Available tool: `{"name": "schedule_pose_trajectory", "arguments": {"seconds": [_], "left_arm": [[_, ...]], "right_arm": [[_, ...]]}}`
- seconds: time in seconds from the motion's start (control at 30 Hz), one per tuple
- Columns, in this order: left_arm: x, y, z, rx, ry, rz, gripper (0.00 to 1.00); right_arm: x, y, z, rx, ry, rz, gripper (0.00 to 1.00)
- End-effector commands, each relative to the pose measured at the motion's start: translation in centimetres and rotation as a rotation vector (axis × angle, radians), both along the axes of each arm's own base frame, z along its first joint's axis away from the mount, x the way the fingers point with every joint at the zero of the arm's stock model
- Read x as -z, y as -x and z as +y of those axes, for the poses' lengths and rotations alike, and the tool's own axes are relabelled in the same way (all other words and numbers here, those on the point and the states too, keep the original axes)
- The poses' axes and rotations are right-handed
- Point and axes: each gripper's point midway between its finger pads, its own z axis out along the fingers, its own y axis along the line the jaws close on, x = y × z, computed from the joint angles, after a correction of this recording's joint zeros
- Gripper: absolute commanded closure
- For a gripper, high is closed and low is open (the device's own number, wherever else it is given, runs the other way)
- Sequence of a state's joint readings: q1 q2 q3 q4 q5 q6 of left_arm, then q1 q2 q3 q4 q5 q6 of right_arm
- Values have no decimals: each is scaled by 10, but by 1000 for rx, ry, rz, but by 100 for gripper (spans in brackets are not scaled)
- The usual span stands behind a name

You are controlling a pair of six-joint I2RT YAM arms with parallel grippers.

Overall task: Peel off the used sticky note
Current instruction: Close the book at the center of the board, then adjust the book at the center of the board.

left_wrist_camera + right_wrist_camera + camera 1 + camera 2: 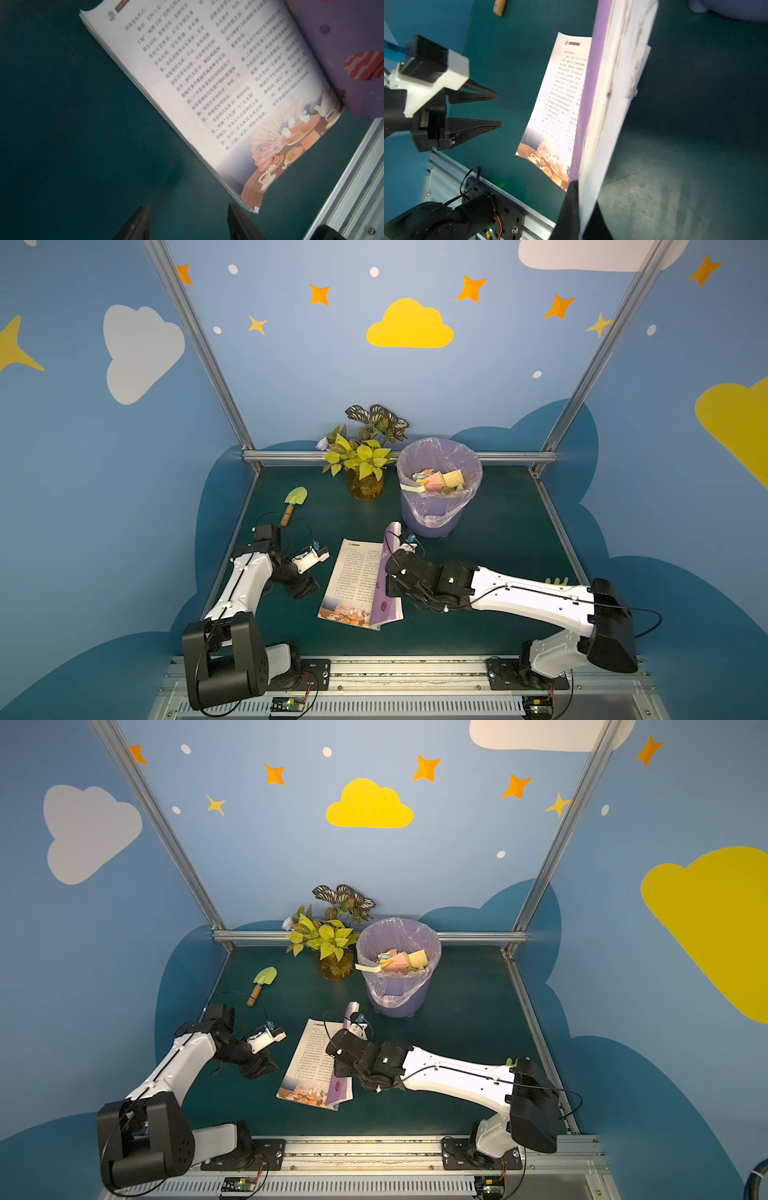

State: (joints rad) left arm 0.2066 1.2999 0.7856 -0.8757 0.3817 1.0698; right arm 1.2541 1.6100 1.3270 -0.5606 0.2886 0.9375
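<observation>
Two tapered black right jaws clamping stack of purple-faced pages (592, 83), glossy printed page (560, 93)

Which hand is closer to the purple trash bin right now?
Right. The right hand grips the lifted purple-faced pages just in front of the bin; the left hand hangs open across the book, farther away.

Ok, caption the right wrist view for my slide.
Right end effector pinching the book's raised pages, left end effector open nearby.
</observation>
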Motion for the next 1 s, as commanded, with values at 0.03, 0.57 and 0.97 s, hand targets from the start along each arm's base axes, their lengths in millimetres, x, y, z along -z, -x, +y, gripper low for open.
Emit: {"name": "schedule_pose_trajectory", "arguments": {"seconds": [0.03,0.57,0.97], "left_arm": [[-1,-1,-2,3,21,33,37],[-19,-11,-17,17,73,-14,36],[41,-26,-33,89,-142,97,37]], "right_arm": [[22,6,42,-166,130,39,60],[-1,-17,36,-73,-43,17,5],[101,-41,-31,165,-218,182,15]]}}
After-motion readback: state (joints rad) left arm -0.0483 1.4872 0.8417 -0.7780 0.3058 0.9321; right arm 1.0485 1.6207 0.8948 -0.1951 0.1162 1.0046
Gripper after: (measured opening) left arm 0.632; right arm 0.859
